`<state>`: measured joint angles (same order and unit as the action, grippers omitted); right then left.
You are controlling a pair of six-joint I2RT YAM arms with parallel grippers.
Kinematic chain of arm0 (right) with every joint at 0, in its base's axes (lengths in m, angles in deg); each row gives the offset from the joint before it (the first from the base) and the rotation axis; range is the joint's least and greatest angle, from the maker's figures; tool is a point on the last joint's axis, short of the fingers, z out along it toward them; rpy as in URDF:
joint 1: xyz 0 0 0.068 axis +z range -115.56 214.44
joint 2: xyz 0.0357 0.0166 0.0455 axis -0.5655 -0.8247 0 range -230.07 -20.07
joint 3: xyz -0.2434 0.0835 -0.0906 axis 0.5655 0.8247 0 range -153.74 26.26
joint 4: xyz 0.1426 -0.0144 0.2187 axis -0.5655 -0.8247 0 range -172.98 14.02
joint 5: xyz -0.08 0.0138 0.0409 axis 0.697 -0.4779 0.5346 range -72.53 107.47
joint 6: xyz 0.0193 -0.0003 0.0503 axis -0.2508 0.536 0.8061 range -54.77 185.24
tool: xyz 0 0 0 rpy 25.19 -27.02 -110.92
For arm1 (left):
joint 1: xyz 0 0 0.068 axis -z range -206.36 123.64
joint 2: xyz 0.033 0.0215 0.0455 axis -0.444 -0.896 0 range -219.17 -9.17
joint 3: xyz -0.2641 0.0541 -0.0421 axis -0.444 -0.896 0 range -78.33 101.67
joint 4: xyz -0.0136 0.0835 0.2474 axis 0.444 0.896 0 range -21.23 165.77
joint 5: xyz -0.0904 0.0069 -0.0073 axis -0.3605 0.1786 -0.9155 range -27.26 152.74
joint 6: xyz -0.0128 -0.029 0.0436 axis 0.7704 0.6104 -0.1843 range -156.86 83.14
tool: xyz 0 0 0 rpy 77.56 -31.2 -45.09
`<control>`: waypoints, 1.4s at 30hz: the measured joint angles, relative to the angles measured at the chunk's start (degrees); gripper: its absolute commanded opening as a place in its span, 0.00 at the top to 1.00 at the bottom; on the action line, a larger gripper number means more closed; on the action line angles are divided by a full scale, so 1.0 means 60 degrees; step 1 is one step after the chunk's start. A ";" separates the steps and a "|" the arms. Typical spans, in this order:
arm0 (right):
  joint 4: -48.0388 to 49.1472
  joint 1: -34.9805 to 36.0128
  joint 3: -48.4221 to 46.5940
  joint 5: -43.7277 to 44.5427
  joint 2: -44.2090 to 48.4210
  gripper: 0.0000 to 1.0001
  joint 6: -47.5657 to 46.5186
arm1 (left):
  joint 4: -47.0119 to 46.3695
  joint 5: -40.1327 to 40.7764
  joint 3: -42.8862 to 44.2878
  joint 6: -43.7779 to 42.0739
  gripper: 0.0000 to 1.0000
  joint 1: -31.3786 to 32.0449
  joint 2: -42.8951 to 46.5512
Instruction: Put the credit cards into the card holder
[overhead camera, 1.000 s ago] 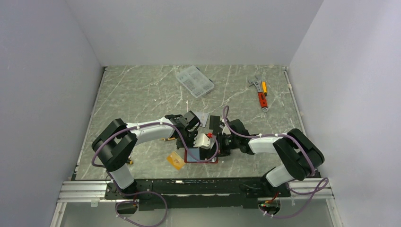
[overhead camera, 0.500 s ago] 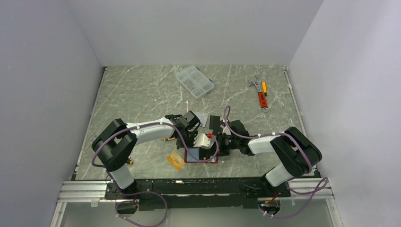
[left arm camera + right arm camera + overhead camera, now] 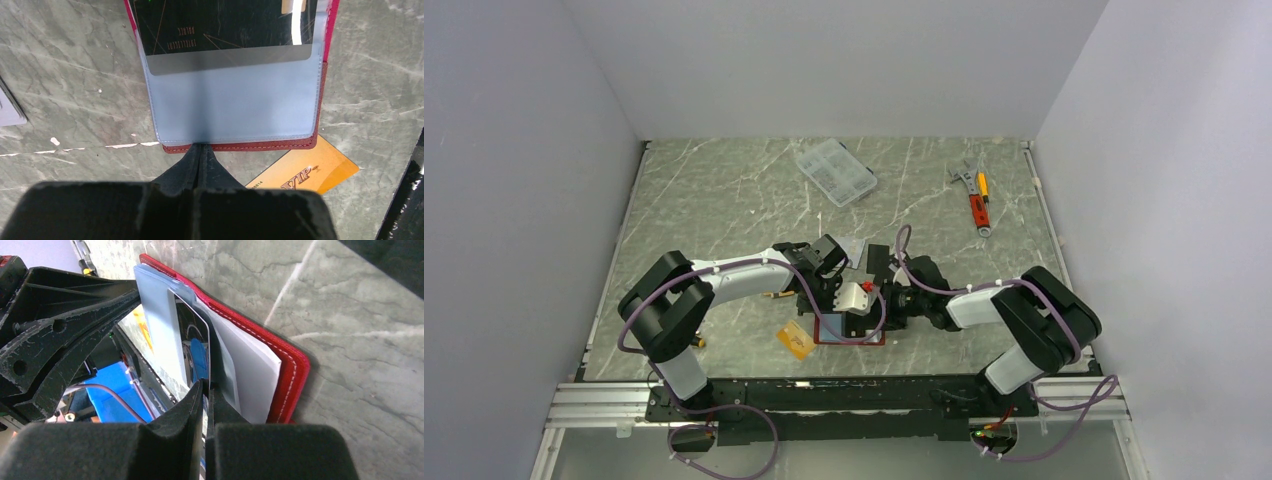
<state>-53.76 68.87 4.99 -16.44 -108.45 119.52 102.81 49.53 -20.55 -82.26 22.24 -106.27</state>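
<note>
Left jaws clamped on card holder (image 3: 240,146) edge, right jaws pinching dark card (image 3: 192,337) edge

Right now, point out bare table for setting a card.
Free: left of the clear box, and between it and the wrench. Crowded: near centre, where the left pincer and right pincer meet at the card holder, orange card beside it.

My left wrist view cuts off the card holder's (image 3: 235,100) top; an orange card (image 3: 305,172) lies partly hidden behind it and my left gripper (image 3: 200,148).
</note>
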 measured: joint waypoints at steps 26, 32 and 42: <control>-0.1566 0.0546 -0.0885 0.0648 0.0579 0.72 -0.0357 | -0.0328 -0.0069 -0.0295 0.0007 1.00 -0.0044 0.0233; -0.2412 0.0470 -0.0889 0.1111 0.0984 0.99 -0.0663 | -0.0433 -0.0117 -0.0382 0.0029 1.00 -0.0073 0.0295; -0.2754 0.0790 -0.1730 0.1304 -0.0044 1.00 -0.0831 | -0.0594 -0.0135 -0.0510 0.0109 1.00 -0.0084 0.0379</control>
<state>-70.29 73.62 -5.40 -8.62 -108.71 114.53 99.25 48.72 -23.61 -81.61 21.74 -104.00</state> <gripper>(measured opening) 0.007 0.012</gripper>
